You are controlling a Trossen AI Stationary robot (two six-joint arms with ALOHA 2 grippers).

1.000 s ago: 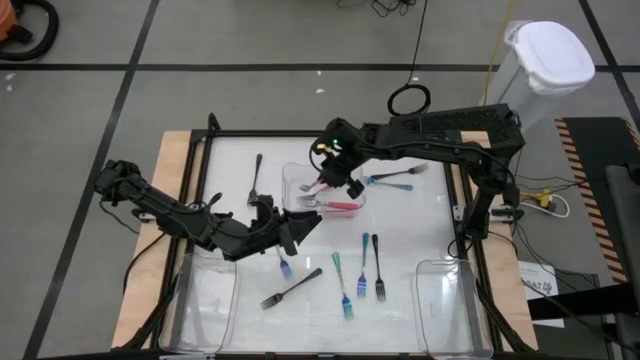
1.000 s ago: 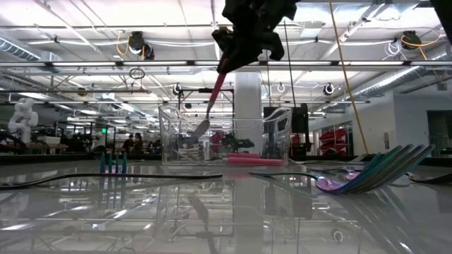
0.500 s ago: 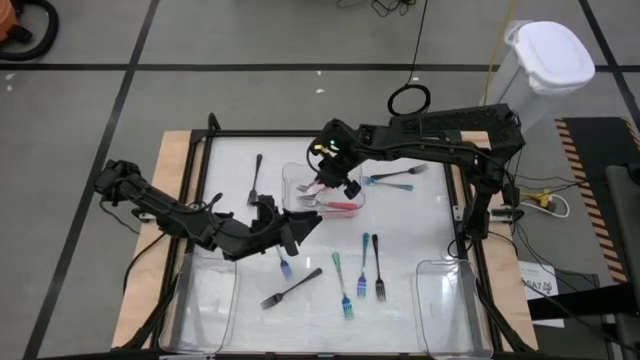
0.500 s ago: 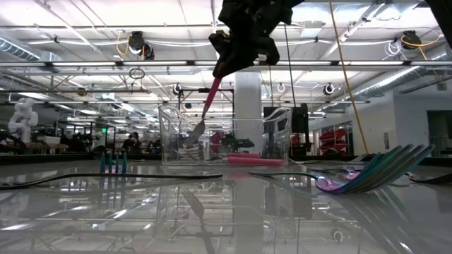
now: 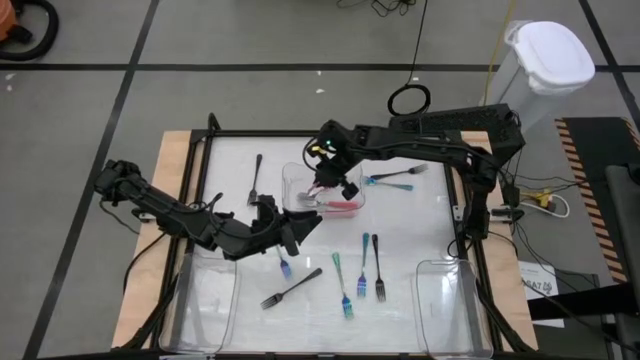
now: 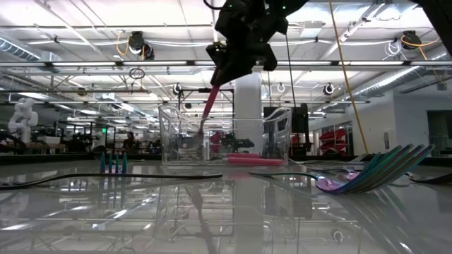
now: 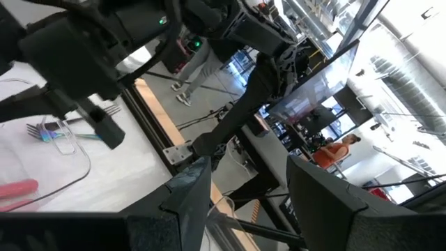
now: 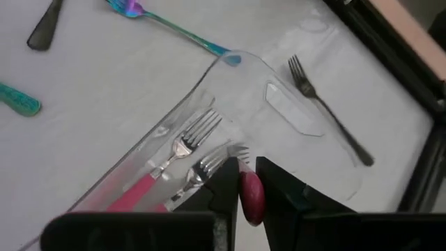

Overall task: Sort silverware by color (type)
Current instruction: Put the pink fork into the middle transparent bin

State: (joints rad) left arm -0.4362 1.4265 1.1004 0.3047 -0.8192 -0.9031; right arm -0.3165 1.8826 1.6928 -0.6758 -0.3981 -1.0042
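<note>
My right gripper (image 5: 325, 178) hangs over the clear tray (image 5: 292, 170) in the table's middle, shut on a pink-handled fork (image 6: 209, 104). Two more pink-handled forks (image 8: 174, 162) lie in that tray. Teal forks (image 5: 341, 283), dark forks (image 5: 291, 288) and one more dark fork (image 5: 257, 177) lie flat on the white tabletop. My left gripper (image 5: 303, 226) waits level at the table's left middle, open, nothing between its fingers (image 7: 187, 195). My right gripper pinches the fork's pink handle near its free end (image 8: 251, 199) between its two fingers. The fingers slant down from the far right. The fork hangs tilted below them, head down inside the tray walls (image 6: 201, 129); whether the head touches the tray floor I cannot tell.
Two more clear trays stand at the near left (image 5: 210, 300) and near right (image 5: 450, 300) corners. An iridescent fork (image 5: 396, 180) lies right of the middle tray. A black frame (image 5: 470, 215) borders the table.
My right gripper has sunk a little toward the middle tray with the pink fork still in it. The fork's head has gone down a little further between the tray's walls.
</note>
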